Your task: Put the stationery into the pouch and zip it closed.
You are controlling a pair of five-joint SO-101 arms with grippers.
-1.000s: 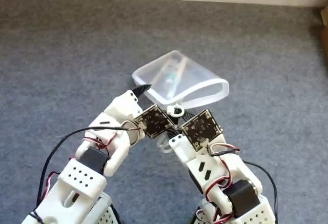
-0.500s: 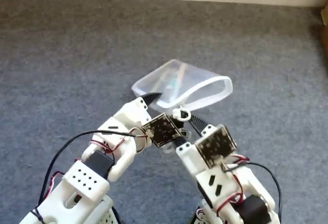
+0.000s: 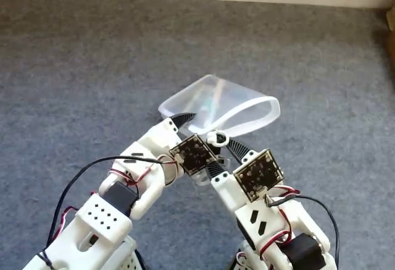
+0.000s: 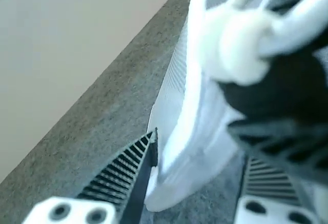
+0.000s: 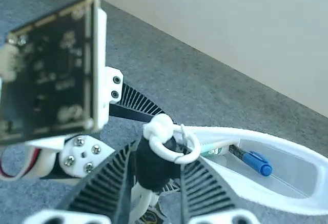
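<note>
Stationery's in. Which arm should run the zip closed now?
Right. Its gripper is shut on the zipper pull, with the pouch mouth open ahead of it. The left gripper merely straddles the pouch's near end, so it seems better suited to steadying it.

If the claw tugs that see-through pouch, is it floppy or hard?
Probably bendy rather than hard: the pouch has thin see-through walls, yet its rim holds a curved open shape. Likely light, since only a blue pen and little else show inside. A tug on the zip pull might drag the whole pouch along.
</note>
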